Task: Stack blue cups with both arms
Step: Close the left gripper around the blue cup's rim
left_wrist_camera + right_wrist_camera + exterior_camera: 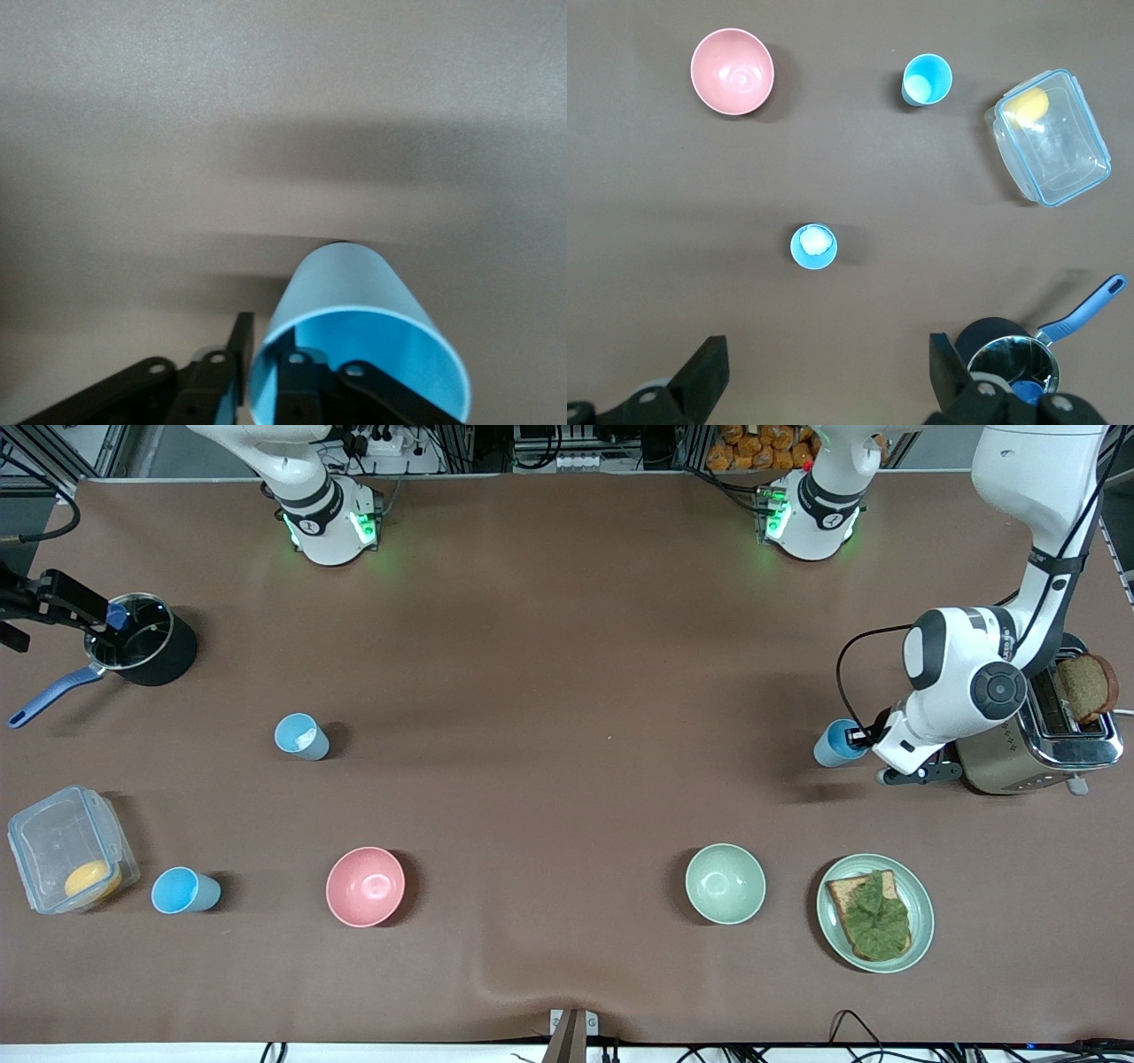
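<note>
Three blue cups show. One blue cup stands toward the right arm's end of the table, with something white inside. A second blue cup stands nearer the front camera beside a clear container. The third blue cup is low at the table beside the toaster. My left gripper is closing on its rim, one finger inside and one outside the wall. The cup is in the lower middle of that wrist view. My right gripper is open and empty over the saucepan's edge.
A black saucepan with a blue handle sits at the right arm's end. A clear container holds something yellow. A pink bowl, a pale green bowl, a plate with topped toast and a toaster with bread also stand here.
</note>
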Controlling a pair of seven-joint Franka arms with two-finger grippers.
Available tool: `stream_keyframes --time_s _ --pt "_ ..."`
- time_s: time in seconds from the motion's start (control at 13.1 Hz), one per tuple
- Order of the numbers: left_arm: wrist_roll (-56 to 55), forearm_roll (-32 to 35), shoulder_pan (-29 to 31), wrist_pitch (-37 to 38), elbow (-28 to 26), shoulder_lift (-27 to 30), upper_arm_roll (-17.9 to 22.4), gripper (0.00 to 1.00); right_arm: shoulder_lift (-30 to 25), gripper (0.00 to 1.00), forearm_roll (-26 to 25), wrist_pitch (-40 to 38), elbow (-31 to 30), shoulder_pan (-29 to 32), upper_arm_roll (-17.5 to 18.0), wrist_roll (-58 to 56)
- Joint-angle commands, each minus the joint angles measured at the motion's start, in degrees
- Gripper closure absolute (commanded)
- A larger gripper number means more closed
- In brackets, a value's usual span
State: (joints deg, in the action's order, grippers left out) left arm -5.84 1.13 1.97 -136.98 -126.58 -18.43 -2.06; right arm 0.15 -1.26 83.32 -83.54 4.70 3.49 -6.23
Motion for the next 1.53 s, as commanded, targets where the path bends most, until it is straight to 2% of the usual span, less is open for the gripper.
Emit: stream_keyframes --time_s 0.0,0.61,1.46 --pt "0.3 0.9 -0.03 -0.65 0.37 -0.2 -0.05 1.0 -0.5 0.0 0.12 -0.96 0.66 0.31 0.29 -0.19" --pt "0.57 0.9 -0.12 2.77 4.58 0.59 -0.05 1.0 -0.5 0.0 0.03 -2.45 1.72 0.4 0.02 -0.19" --pt "0.48 0.9 -0.38 2.86 5.12 0.15 -0.05 1.0 -0.5 0.0 0.03 -2.9 1.72 0.4 0.02 -0.19"
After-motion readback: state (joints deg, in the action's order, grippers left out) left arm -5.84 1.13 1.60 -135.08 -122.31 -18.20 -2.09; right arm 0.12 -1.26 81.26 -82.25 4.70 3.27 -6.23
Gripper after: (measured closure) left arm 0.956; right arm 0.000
